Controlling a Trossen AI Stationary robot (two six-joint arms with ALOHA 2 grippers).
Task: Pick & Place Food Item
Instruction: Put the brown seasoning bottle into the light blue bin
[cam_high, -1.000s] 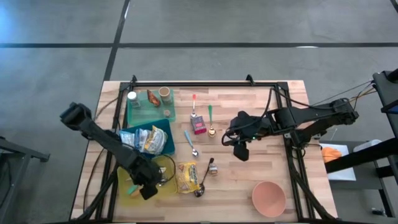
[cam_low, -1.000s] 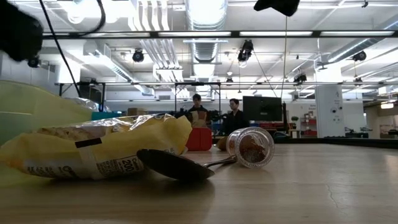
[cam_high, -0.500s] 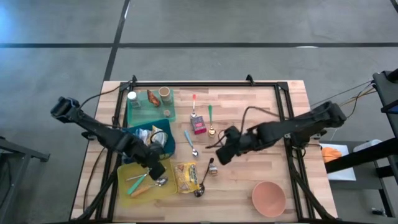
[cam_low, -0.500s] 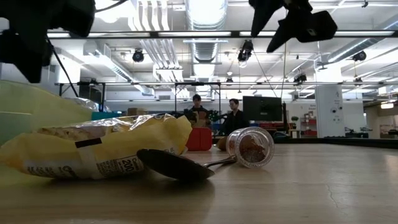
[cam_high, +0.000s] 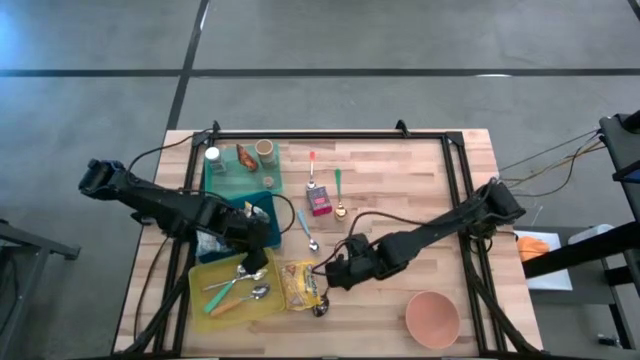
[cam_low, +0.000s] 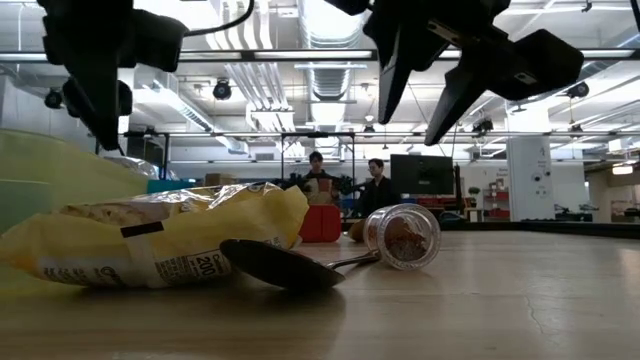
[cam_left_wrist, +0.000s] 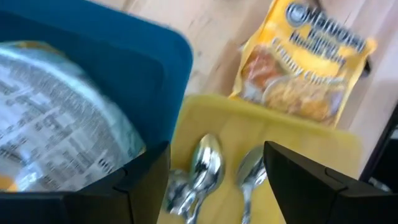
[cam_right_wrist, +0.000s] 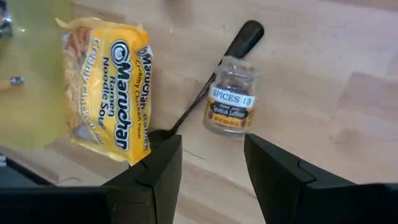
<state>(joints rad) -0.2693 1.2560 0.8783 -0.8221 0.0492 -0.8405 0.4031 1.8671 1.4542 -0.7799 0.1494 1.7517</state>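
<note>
Barely started by the look of it: yellow noodle packet (cam_high: 298, 283) lying flat on the bench (cam_high: 400, 190), untouched. Right hand (cam_right_wrist: 210, 163) hovering just over it beside the spice jar (cam_right_wrist: 230, 104), part-open, gripping nothing. Left hand (cam_left_wrist: 214, 163) above the yellow tray (cam_high: 212, 300) left of the packet, open and empty too.

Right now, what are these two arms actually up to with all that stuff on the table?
Neither arm holds anything at this moment. The right gripper hangs open above the yellow noodle packet, a black spoon and a little spice jar lying on the wooden table. It seems about to pick one of them up, though which one is unclear. The left gripper hovers open where the blue bin meets the yellow tray of metal spoons.
</note>
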